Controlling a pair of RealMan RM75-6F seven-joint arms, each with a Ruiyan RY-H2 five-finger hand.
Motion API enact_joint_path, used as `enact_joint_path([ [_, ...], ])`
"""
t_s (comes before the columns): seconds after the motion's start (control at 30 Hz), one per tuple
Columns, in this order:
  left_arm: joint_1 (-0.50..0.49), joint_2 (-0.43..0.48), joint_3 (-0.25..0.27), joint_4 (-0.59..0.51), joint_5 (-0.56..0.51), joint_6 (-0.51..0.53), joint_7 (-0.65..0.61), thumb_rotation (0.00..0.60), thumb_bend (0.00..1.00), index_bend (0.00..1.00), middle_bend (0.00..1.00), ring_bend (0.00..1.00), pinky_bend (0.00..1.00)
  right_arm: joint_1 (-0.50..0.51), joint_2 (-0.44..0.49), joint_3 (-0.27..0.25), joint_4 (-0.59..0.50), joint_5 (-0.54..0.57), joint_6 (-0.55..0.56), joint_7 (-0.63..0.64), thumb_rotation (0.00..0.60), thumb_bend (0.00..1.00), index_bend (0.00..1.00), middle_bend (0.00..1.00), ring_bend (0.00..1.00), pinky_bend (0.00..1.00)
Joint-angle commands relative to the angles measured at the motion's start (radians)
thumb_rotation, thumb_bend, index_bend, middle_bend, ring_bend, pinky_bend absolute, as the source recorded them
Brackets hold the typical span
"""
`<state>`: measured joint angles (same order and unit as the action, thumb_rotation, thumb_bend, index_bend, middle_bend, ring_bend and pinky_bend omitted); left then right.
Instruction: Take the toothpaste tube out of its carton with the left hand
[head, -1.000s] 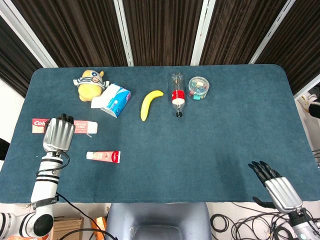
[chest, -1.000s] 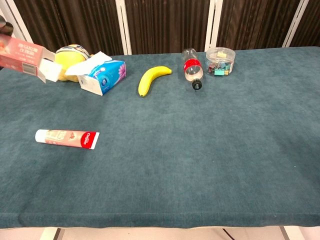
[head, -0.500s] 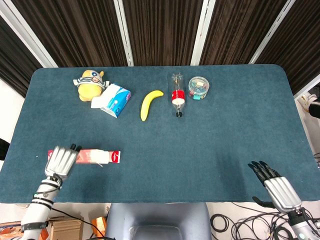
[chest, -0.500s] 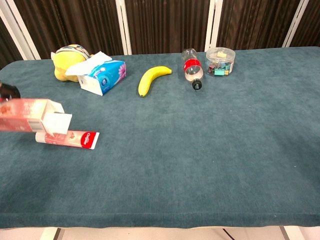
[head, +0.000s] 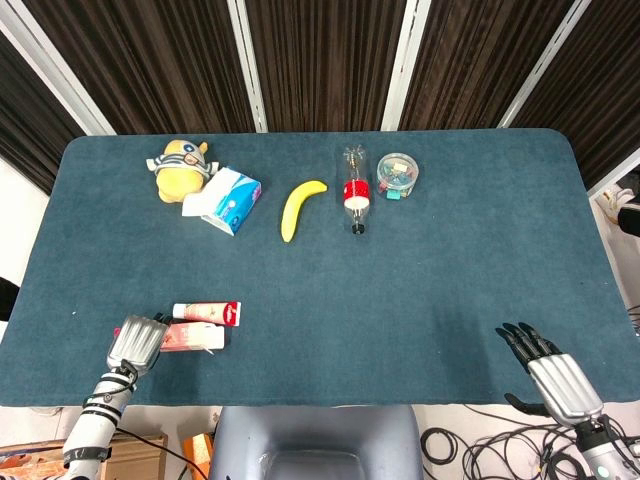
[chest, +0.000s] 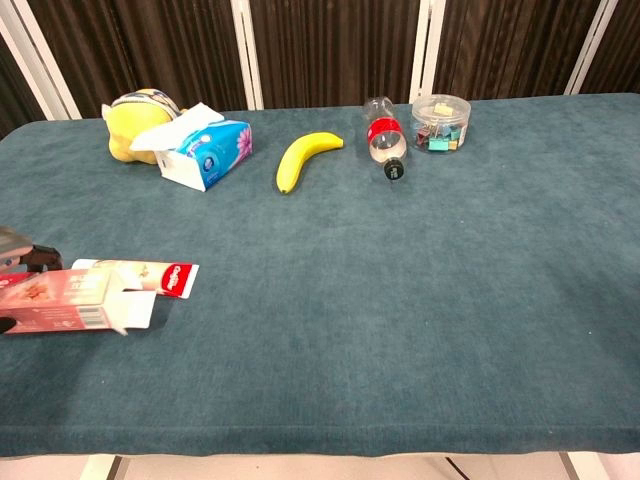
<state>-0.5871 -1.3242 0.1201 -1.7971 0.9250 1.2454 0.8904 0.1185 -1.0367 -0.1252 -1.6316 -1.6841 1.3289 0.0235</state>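
In the head view the left hand (head: 138, 343) has come down to the near left edge of the table (head: 420, 300), grasping the carton (head: 190, 339), which half a second ago sat higher and farther out; the toothpaste tube (head: 207, 312) lies free just beyond the hand's fingers, so the tube is already out and the task looks essentially done. The right hand (head: 555, 375) hangs released, fingers spread, far off at the near right corner. In the chest view the carton (chest: 70, 302), its flap open, has dropped nearly onto the table just in front of the toothpaste tube (chest: 140, 276), and only a sliver of the left hand (chest: 18, 252) shows at the carton's closed end.
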Motion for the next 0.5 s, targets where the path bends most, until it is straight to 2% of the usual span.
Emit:
enact_joint_path([
  [0.03,0.008,-0.009,-0.002,0.014,-0.003,-0.007,-0.004,0.600,0.39,0.23,0.34,0.86,0.91,0.000,0.000,0.001,0.000,0.001,0.001,0.000,0.600,0.13,0.01,0.05,0.00,0.24],
  [0.17,0.030,-0.007,-0.010,0.016,0.027,0.014,-0.039,0.600,0.32,0.10,0.23,0.82,0.88,0.000,0.000,0.000,0.000,0.001,0.000,-0.001,0.600,0.13,0.01,0.05,0.00,0.24],
  [0.3,0.055,0.014,-0.004,-0.001,0.072,0.047,-0.062,0.600,0.30,0.04,0.18,0.78,0.86,0.000,0.000,0.000,-0.001,0.003,-0.002,-0.002,0.600,0.13,0.01,0.05,0.00,0.24],
  [0.43,0.097,0.077,0.011,-0.069,0.131,0.104,-0.096,0.600,0.29,0.01,0.12,0.65,0.78,0.000,-0.001,0.001,-0.002,0.006,-0.003,-0.004,0.600,0.13,0.01,0.05,0.00,0.24],
  [0.5,0.122,0.119,0.030,-0.089,0.239,0.121,-0.198,0.600,0.28,0.01,0.10,0.55,0.71,0.000,-0.002,0.002,-0.002,0.007,-0.003,-0.005,0.600,0.13,0.01,0.05,0.00,0.24],
])
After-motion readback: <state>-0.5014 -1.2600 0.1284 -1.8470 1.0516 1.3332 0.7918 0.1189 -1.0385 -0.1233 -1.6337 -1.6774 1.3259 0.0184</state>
